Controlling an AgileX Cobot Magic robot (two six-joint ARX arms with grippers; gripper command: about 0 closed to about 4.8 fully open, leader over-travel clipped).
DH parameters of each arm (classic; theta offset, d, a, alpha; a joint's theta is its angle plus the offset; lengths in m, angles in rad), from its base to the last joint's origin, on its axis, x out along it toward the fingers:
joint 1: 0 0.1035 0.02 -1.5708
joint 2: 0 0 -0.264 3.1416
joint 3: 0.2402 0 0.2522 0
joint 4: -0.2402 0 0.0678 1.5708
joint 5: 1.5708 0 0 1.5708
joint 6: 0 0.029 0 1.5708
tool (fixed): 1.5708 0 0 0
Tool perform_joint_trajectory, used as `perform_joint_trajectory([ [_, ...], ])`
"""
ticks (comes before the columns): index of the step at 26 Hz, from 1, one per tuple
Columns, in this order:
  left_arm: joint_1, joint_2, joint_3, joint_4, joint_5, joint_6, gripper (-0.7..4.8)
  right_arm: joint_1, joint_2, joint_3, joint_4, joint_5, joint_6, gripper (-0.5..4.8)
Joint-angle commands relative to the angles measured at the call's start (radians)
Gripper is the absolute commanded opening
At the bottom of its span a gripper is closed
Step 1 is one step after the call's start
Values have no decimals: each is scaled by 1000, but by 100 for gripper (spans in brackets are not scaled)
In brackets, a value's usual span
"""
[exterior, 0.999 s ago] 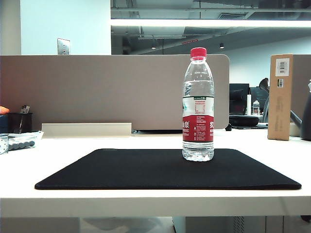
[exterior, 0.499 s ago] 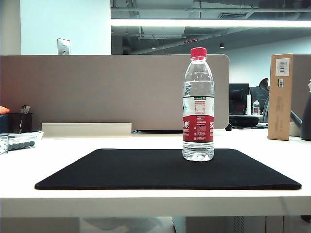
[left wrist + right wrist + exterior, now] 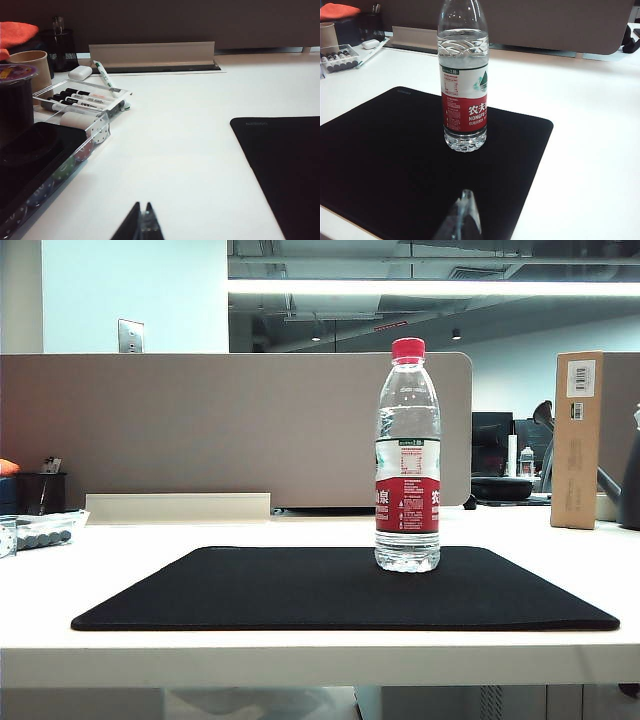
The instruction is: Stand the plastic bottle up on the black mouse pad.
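The plastic bottle [image 3: 407,455] stands upright on the black mouse pad [image 3: 300,590] (job looks done), so left end effector [image 3: 141,226] and right end effector [image 3: 464,217] sit back, tips pressed together, empty.

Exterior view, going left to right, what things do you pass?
Clear tray of markers → black mouse pad → plastic bottle standing upright on the pad → cardboard box.
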Motion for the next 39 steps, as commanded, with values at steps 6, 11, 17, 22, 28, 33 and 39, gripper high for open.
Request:
perform_joint_trajectory([
  [6, -1, 0, 5, 19, 0, -6, -4, -109, 1, -5, 13, -2, -2, -1],
  [11, -1, 0, 5, 19, 0, -6, -4, -254, 1, -5, 13, -2, -2, -1],
  [17, -1, 0, 5, 19, 0, -6, -4, -361, 1, -5, 13, -2, -2, -1],
  [22, -1, 0, 5, 19, 0, -6, -4, -402, 1, -5, 11, -1, -2, -1],
  [28, -1, 0, 5, 19, 0, -6, -4, -416, 1, -5, 12, -1, -2, -1],
  [33, -1, 0, 5, 18, 0, -6, -4, -435, 1, -5, 12, -2, -2, -1],
  [39, -1, 0, 5, 19, 0, -6, -4, -432, 1, -5, 12, -2, -2, -1],
])
